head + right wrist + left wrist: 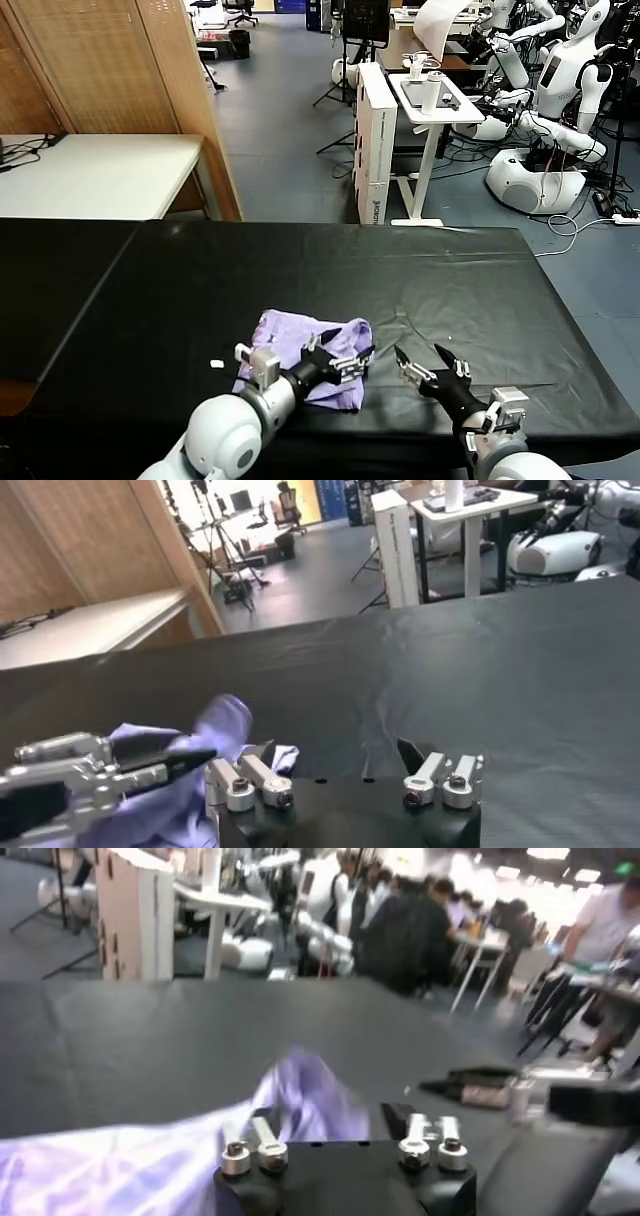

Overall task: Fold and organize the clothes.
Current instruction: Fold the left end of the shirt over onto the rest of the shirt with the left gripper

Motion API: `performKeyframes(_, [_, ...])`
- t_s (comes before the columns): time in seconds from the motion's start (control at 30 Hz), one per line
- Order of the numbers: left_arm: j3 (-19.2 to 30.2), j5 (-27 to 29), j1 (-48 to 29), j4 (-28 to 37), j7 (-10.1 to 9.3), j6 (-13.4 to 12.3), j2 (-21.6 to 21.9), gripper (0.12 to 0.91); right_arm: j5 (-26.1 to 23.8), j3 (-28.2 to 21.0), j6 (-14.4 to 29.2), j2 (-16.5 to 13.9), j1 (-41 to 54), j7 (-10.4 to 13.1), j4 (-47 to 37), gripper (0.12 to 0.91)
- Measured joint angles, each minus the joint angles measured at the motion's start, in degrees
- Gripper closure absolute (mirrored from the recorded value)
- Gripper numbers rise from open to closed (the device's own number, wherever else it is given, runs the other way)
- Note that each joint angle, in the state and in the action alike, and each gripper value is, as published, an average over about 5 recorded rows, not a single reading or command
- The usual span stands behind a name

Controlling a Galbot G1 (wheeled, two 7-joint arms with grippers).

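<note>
Crumpled light lavender cotton T-shirt (305, 350) lies bunched on the black table (300, 270), near its front edge. Left gripper (340, 352) gapes over its right side; right gripper (428, 365), spread wide, waits beside. Best regrasp 1 flat hem corner.

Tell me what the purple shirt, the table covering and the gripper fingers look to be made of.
T-shirt: soft knit fabric, probably cotton; matte lavender, crumpled in loose folds.
Table covering: black cloth or thin sheet, matte, with faint creases and a wrinkle near the middle; exact material unclear.
Left gripper and right gripper: fingers look like hard black plastic or coated metal, with bare silver metal brackets behind them.
</note>
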Motion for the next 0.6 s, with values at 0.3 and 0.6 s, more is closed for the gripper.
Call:
performKeyframes(0.3, [-2.74, -3.21, 1.48, -2.08, 0.10, -4.47, 0.06, 0.123, -0.30, -1.27, 0.03, -0.86, 1.29, -0.51, -0.71, 0.118])
performKeyframes(0.6, [-7.09, 3.09, 5.44, -3.75, -0.70, 5.21, 3.00, 0.123, -1.13, -3.94, 2.18, -3.15, 4.70, -3.05, -3.20, 0.118])
